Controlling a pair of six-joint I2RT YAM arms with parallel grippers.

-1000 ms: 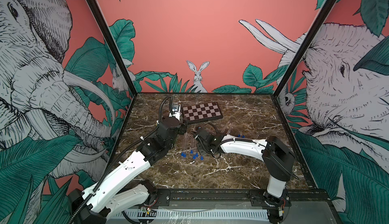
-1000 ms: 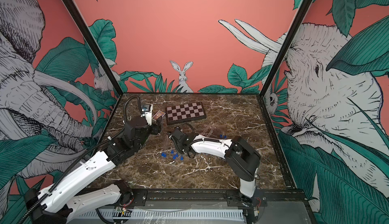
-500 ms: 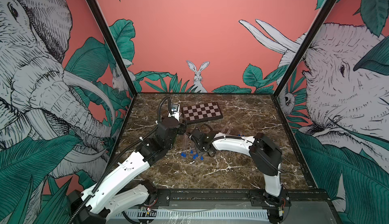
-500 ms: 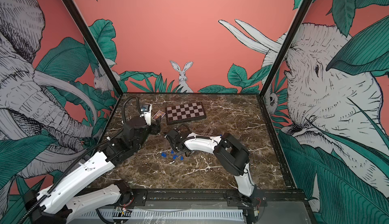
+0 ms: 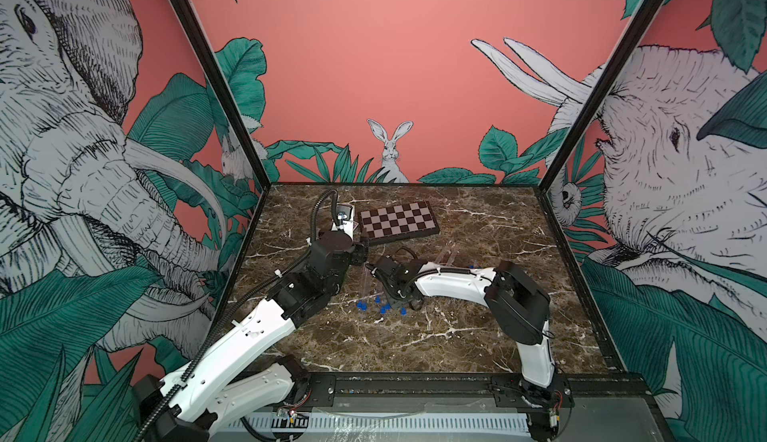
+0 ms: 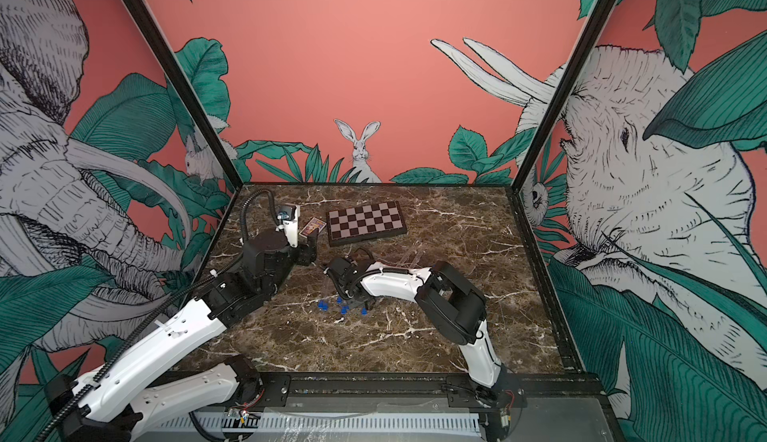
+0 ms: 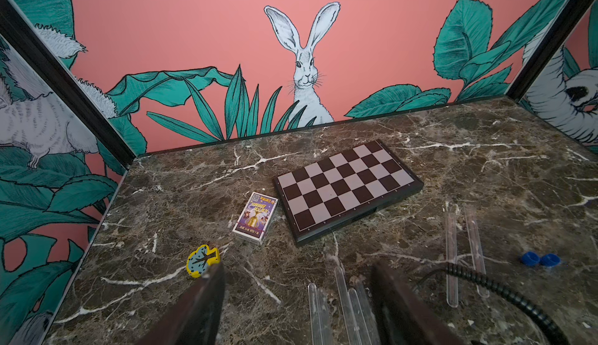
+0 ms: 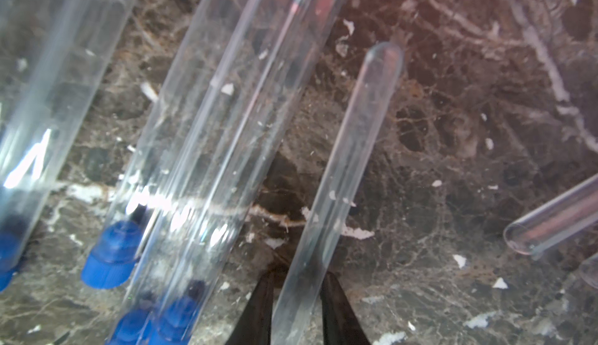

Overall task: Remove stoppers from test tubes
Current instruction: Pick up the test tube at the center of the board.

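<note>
Stoppers (image 8: 111, 256) near test tube (image 8: 352, 139) pinched in right claw (image 8: 299, 275), left claw (image 7: 297, 267) spread

Robot test booth: jungle-mural walls (image 5: 394, 66) around a marble tabletop (image 5: 415, 344).

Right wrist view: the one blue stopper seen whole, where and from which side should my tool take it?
Grip the stopper by its wide head, the only part outside its tube. Probably come from its free end, along the lying tube: another tube crowds one side.
</note>
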